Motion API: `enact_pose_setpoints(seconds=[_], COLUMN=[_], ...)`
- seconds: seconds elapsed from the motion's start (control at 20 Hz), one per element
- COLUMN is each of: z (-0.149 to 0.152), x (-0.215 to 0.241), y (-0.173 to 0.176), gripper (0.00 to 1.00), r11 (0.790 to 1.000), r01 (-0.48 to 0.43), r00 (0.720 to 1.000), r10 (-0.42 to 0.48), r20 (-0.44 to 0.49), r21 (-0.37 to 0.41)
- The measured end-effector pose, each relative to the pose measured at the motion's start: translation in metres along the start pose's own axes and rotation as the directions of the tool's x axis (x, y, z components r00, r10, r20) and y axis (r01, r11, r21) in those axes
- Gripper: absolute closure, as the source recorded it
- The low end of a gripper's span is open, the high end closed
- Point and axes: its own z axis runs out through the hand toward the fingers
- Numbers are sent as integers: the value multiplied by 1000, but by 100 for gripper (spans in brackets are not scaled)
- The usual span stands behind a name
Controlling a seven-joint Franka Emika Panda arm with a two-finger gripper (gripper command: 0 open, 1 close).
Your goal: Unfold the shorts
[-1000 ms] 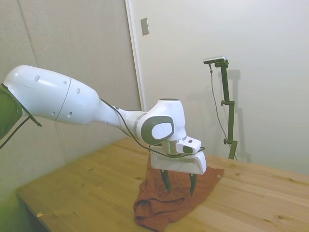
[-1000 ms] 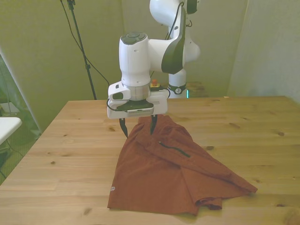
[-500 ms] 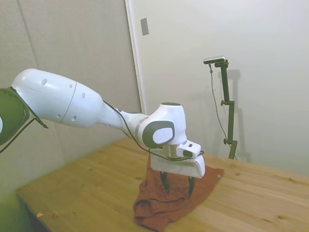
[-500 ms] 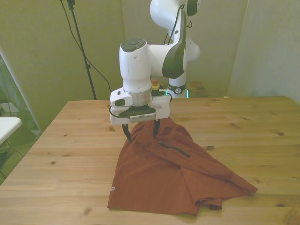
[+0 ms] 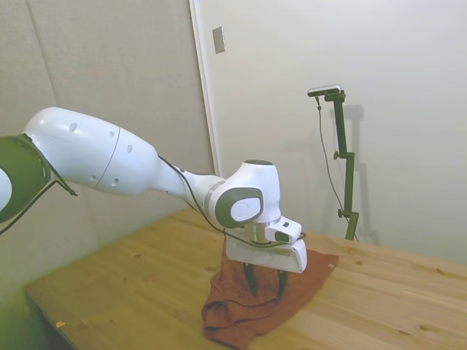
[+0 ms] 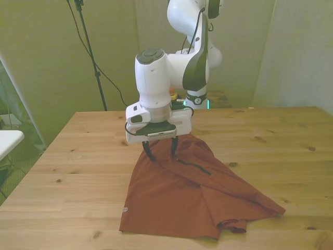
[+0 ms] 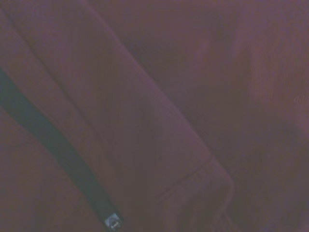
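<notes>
We see the shorts point(image 6: 192, 195) lying crumpled on the wooden counter point(image 6: 78, 166). They stretch from under the gripper point(image 6: 162, 152) toward the front view's lower right. Its fingers point(image 6: 151, 154) are spread apart, with their tips down at the cloth.

Hidden and blurred bits

My wrist view shows the shorts point(image 7: 193, 96) as soft blur; fingertips point(image 6: 152, 158) seem sunk in folds, contact unclear.

Soft matt rust cloth shorts point(image 6: 192, 195); knotty, faintly shiny wooden table point(image 6: 78, 172); glossy white plastic arm point(image 6: 156, 88)
</notes>
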Motion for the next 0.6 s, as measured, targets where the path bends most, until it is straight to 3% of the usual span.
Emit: enact_pose_setpoints(seconds=[0.6], z=[-2], x=[-1], y=[-3], gripper=[100], r11=[1000], r01=[2], r00=[1000], r10=[-2], r20=[15], r21=[1])
